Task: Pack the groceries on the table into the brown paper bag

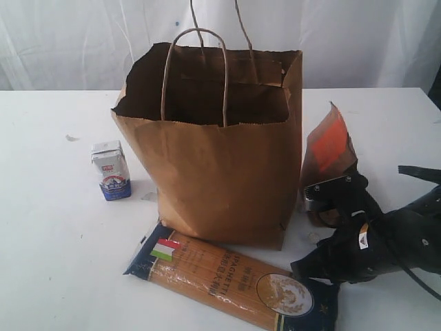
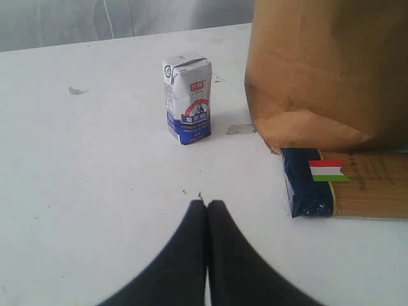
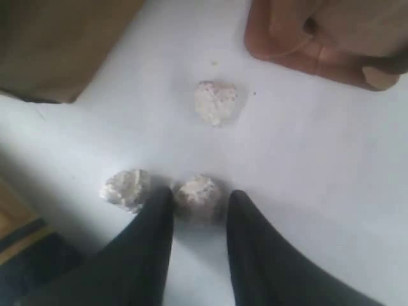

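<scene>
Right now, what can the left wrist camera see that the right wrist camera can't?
Only the left wrist view shows the small milk carton standing upright and the left gripper, shut. Only the right wrist view shows three little foil balls, the right gripper with its jaws either side of one ball, and the bottom of the brown-orange pouch. Both show the white table and the brown paper bag. The spaghetti pack is clear in the left view; a dark blurry corner in the right view may be it too.
</scene>
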Controlling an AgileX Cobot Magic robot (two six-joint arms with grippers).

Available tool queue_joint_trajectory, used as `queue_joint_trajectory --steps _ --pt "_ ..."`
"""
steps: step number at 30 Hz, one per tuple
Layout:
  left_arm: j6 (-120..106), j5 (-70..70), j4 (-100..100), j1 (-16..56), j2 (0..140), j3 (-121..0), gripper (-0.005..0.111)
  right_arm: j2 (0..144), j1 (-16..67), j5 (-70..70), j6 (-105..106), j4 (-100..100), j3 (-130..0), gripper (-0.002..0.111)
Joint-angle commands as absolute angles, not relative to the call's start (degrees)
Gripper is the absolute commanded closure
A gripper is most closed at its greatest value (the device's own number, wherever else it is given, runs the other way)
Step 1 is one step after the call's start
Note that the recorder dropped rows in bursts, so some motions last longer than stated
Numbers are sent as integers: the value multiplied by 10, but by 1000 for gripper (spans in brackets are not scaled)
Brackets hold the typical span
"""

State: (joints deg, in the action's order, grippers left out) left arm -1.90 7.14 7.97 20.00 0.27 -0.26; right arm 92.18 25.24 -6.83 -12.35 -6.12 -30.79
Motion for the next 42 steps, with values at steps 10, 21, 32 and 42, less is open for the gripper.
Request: queue_joint_trajectory --steps 10,21,32,42 --pt "-15 73 81 200 0 0 107 905 249 -54 -116 -63 -308 108" --pt "-15 73 81 200 0 0 107 733 249 -244 -81 -61 -308 108" --pt "-15 73 81 200 0 0 107 500 251 -475 80 91 -468 108" --pt "-15 73 81 200 0 0 107 572 283 -487 149 126 -644 108"
